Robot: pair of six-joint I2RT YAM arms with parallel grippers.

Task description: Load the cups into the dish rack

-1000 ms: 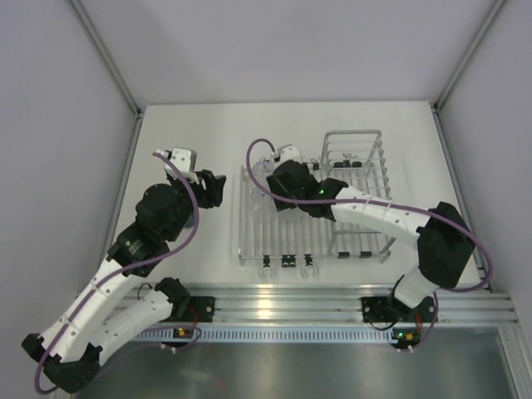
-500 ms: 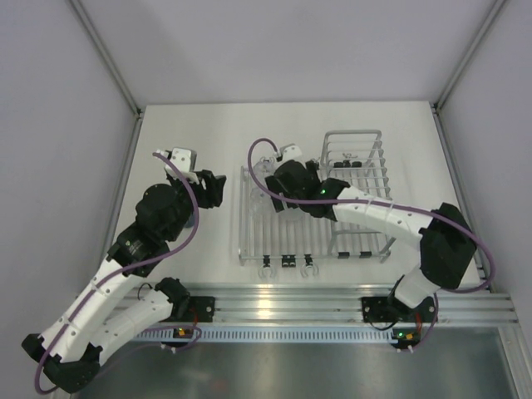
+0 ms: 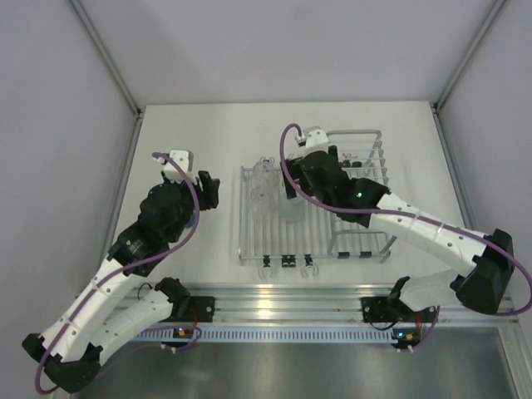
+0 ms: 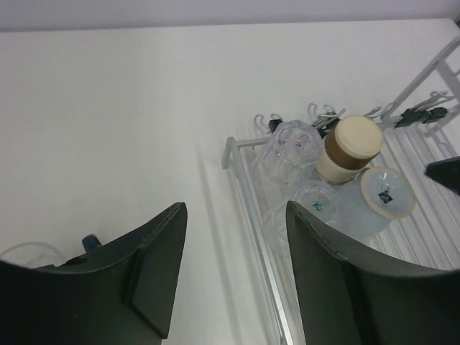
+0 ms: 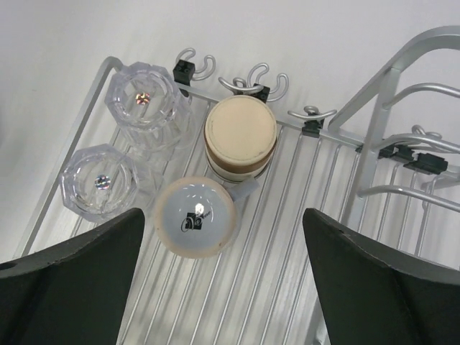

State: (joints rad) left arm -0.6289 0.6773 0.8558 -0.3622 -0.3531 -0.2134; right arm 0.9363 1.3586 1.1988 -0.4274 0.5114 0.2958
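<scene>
The silver wire dish rack holds upturned cups on its flat bars. Two clear faceted cups stand at the left. A tan-and-brown cup and a pale blue cup stand beside them. The same cups show in the left wrist view: clear, tan, pale blue. My right gripper is open and empty above the bars, just right of the cups. My left gripper is open and empty over the table, left of the rack. No dark blue mug shows clearly.
The taller basket section rises at the rack's right, its uprights close to my right gripper. Hooks and black clips line the rack's far edge. A clear rim with a dark blue bit shows beside my left finger; I cannot tell what it is.
My right arm has drawn back and to the right, off the cups toward the basket section. The cups in the rack now show in the top view. My left arm has shifted only slightly.
</scene>
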